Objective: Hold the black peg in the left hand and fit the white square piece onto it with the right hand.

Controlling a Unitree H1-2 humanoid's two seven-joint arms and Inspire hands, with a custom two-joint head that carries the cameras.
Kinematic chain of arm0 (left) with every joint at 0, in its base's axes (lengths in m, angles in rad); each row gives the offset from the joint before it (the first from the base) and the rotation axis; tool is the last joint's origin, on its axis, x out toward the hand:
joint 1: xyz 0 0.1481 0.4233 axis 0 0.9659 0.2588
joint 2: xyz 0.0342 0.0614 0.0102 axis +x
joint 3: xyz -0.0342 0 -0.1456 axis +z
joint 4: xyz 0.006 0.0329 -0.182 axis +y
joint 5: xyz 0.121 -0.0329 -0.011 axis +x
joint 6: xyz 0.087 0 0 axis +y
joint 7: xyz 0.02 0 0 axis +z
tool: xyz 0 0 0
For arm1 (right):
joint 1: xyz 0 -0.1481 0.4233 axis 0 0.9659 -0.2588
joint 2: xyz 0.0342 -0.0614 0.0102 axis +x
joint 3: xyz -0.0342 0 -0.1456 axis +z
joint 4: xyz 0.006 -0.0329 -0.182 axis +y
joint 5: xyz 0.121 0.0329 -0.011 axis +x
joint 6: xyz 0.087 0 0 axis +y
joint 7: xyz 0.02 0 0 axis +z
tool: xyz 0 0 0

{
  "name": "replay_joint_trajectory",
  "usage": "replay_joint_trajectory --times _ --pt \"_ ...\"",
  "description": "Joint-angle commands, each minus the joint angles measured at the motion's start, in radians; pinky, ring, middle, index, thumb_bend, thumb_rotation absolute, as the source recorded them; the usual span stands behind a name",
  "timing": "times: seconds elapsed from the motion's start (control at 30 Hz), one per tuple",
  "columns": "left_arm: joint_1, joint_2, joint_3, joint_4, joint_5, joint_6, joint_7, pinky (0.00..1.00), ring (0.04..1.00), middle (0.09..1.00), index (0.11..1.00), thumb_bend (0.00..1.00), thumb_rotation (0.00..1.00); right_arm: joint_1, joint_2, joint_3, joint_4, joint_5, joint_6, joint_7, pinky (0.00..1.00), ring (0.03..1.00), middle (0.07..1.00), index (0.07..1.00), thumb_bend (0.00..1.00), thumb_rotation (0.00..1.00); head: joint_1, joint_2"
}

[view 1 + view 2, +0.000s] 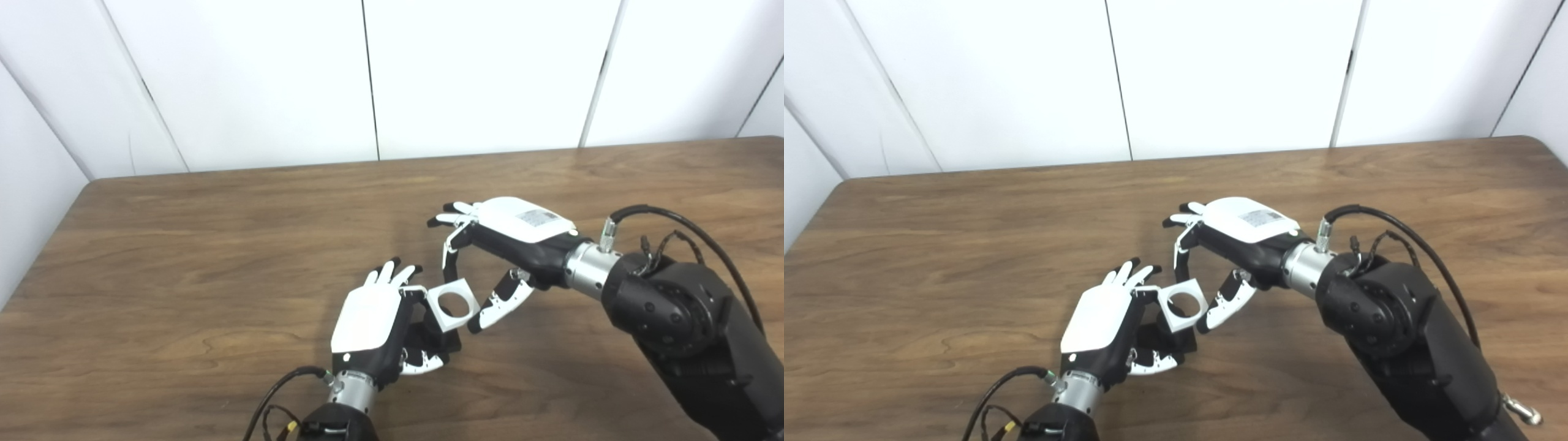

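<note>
Left eye view: white square piece (452, 303) between hands, table (184, 275).

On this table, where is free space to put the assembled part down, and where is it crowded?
The table is bare across its whole left half, left of the left hand, and along the far edge by the wall behind the right hand. The crowded spot is the near centre, where both hands meet around the white square piece. The right arm covers the near right corner.
</note>
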Motion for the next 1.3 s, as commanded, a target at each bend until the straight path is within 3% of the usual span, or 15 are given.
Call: replay_joint_trajectory --times 0.0,0.8,1.27 --pt "-0.029 -0.008 0.003 -0.009 0.012 -0.001 0.007 0.99 1.0 0.921 0.491 0.51 0.08 -0.02 0.008 -0.008 -0.038 0.0 0.002 -0.004 1.0 1.0 0.935 0.491 0.52 0.16 -0.001 0.0" --pt "-0.029 -0.026 -0.013 -0.026 0.032 0.01 -0.02 0.99 1.0 0.926 0.492 0.51 0.08 -0.002 0.029 -0.004 0.012 -0.019 -0.037 -0.046 1.0 1.0 0.939 0.491 0.52 0.16 0.006 0.001" --pt "-0.021 -0.033 -0.016 -0.025 0.025 -0.001 -0.001 0.99 1.0 0.924 0.492 0.51 0.08 -0.006 0.03 -0.013 0.043 -0.02 -0.05 -0.078 1.0 1.0 0.935 0.491 0.52 0.16 0.004 0.007"
